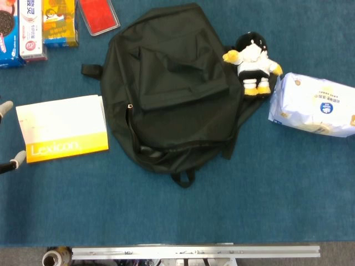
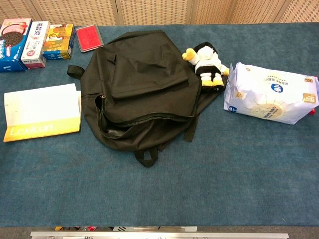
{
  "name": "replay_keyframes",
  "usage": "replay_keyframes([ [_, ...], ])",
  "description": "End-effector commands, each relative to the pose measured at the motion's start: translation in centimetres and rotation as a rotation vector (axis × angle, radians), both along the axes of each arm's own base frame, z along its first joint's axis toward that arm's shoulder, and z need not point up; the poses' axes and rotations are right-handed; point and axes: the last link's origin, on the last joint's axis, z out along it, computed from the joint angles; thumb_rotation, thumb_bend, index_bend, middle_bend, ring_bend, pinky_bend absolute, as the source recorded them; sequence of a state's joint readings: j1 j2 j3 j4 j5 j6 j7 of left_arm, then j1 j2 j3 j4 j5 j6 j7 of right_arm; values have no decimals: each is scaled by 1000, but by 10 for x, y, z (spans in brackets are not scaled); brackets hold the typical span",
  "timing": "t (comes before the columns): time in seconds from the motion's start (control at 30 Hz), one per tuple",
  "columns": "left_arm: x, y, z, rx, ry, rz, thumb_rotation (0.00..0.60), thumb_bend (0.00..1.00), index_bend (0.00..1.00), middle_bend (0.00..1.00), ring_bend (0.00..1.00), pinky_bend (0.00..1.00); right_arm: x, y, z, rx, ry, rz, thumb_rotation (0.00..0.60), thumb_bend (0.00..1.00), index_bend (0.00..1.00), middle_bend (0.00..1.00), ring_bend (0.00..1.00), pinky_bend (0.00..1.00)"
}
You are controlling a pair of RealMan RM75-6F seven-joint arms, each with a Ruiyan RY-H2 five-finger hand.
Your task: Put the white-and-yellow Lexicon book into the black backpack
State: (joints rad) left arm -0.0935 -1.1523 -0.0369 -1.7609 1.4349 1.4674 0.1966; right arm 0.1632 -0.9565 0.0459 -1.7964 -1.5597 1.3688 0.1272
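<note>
One Lexicon book (image 1: 62,128) lay flat on the blue counter (image 1: 222,205), just left of your black backpack (image 1: 172,88), whose main zipper gaped along the near side. Your left robot hand (image 1: 10,136) showed only as fingertips at the head view's left edge, spread apart beside the book and holding nothing. Your right robot hand was out of sight. A plush penguin (image 1: 253,62) leaned against the backpack's right side.

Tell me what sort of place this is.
Probably an indoor lab or test bench, not a home: a table covered in blue felt, woven screens behind it, a metal rail along the near edge, and unrelated props like the backpack and plush toy.
</note>
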Motion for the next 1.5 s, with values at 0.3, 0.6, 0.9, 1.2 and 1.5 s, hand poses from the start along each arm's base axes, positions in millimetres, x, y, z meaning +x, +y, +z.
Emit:
replay_keyframes([
  [0.3, 0, -2, -3, -23, 6, -3, 600, 142, 172, 124, 51, 89, 8, -11, 8, -39, -7, 17, 600, 193, 286, 294, 129, 194],
  [0.6, 0, -2, -20, -125, 38, -8, 600, 142, 175, 124, 51, 89, 10, -21, 9, -35, -20, 13, 600, 193, 286, 294, 129, 194],
  [0.9, -1, 4, -51, -291, 64, 7, 600, 142, 176, 125, 52, 89, 7, -20, 5, -20, -20, 19, 600, 193, 286, 294, 129, 193],
  [1.2, -5, 27, -77, -396, 63, 32, 600, 142, 175, 125, 52, 89, 2, -17, 5, -22, -21, 17, 600, 193, 286, 294, 129, 194],
  [1.5, -10, 53, -91, -446, 46, 37, 600, 142, 171, 125, 52, 89, -1, -14, 7, -23, -18, 9, 600, 193, 286, 294, 129, 194],
])
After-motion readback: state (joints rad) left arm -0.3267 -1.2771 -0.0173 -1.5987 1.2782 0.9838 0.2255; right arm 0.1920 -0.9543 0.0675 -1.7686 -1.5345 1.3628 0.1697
